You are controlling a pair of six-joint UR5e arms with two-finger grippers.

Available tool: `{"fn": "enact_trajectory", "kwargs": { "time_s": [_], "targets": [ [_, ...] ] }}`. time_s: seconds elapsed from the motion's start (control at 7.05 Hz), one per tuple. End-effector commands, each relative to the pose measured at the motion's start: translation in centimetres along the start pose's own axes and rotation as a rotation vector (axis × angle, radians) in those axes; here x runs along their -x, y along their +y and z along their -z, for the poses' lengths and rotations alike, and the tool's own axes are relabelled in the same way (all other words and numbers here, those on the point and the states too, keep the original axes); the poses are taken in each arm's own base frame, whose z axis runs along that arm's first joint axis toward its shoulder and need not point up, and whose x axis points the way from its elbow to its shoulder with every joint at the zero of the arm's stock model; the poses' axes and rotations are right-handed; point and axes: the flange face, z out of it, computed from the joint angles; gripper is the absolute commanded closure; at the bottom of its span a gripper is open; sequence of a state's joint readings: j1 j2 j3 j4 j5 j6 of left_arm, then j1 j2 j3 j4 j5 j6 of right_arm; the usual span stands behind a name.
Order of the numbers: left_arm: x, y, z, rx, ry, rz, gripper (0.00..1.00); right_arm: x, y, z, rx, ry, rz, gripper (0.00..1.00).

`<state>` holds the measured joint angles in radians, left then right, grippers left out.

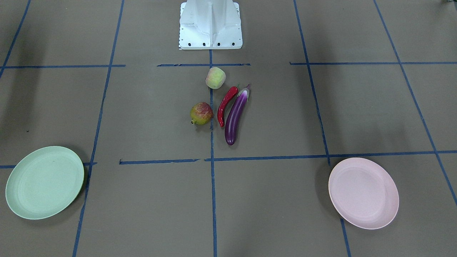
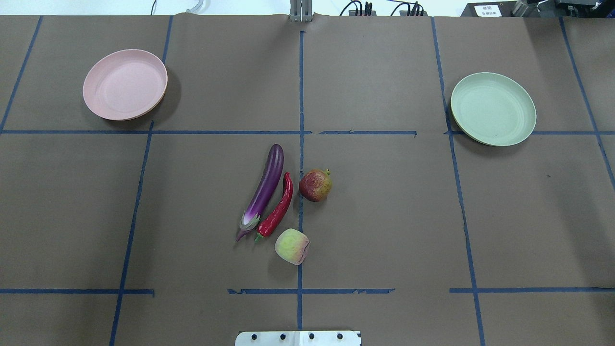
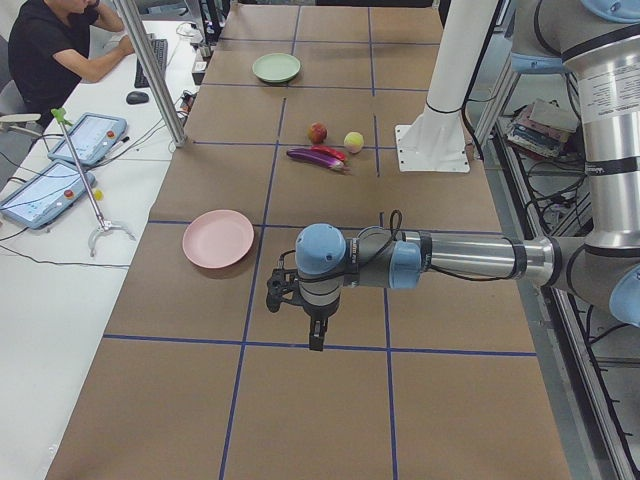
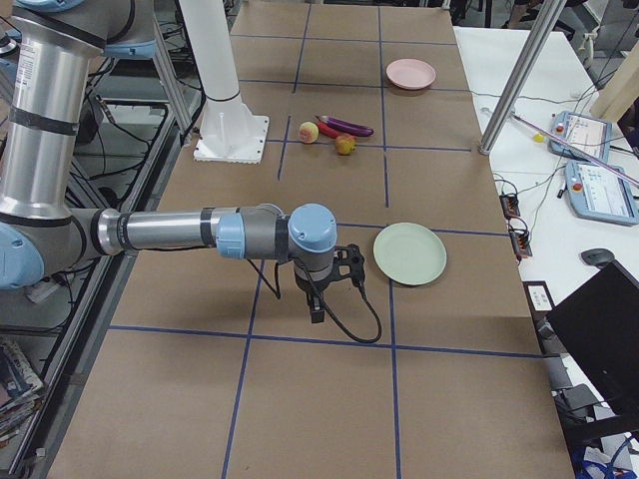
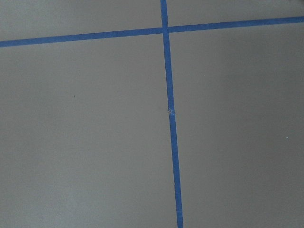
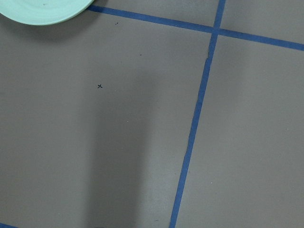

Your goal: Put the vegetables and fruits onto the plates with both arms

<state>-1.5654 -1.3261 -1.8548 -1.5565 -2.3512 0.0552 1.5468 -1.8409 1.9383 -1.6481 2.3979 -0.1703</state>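
Observation:
The purple eggplant [image 2: 265, 188], red chili [image 2: 278, 207], pale peach [image 2: 291, 246] and red-yellow pomegranate [image 2: 315, 185] lie together on the brown table's middle. The eggplant and chili lie side by side. The pink plate [image 2: 125, 84] sits far left and the mint green plate [image 2: 493, 108] far right; both are empty. My left gripper [image 3: 316, 340] hangs over bare table near the pink plate [image 3: 218, 238]. My right gripper [image 4: 316, 314] hangs beside the green plate [image 4: 409, 253]. Both show only in side views, so I cannot tell if they are open or shut.
The white base block [image 1: 210, 25] stands at the robot's edge of the table behind the peach [image 1: 215, 77]. Blue tape lines grid the table. An operator [image 3: 50, 50] sits at a side desk with tablets [image 3: 85, 138]. The green plate's rim [image 6: 42, 9] shows in the right wrist view.

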Motion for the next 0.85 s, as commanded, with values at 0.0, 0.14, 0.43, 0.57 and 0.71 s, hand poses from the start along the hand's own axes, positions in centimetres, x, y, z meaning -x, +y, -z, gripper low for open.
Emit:
{"fn": "enact_trajectory", "kwargs": {
  "time_s": [0.0,0.14,0.43,0.57,0.71],
  "targets": [
    [0.0,0.0,0.0,0.001,0.000,0.000,0.00,0.4,-0.1,0.3,-0.006,0.001,0.006,0.00],
    [0.0,0.0,-0.1,0.001,0.000,0.000,0.00,1.5,-0.4,1.2,-0.023,0.000,0.026,0.00],
    [0.0,0.0,0.0,0.001,0.000,0.000,0.00,4.1,-1.3,1.1,-0.026,-0.080,0.005,0.00],
    [-0.1,0.0,0.0,0.000,0.000,-0.003,0.00,7.4,-3.0,0.3,-0.024,-0.091,-0.004,0.00],
    [-0.1,-0.1,0.1,-0.002,0.000,-0.005,0.00,12.3,-5.4,-1.6,-0.017,-0.115,-0.001,0.00]
  ]
}}
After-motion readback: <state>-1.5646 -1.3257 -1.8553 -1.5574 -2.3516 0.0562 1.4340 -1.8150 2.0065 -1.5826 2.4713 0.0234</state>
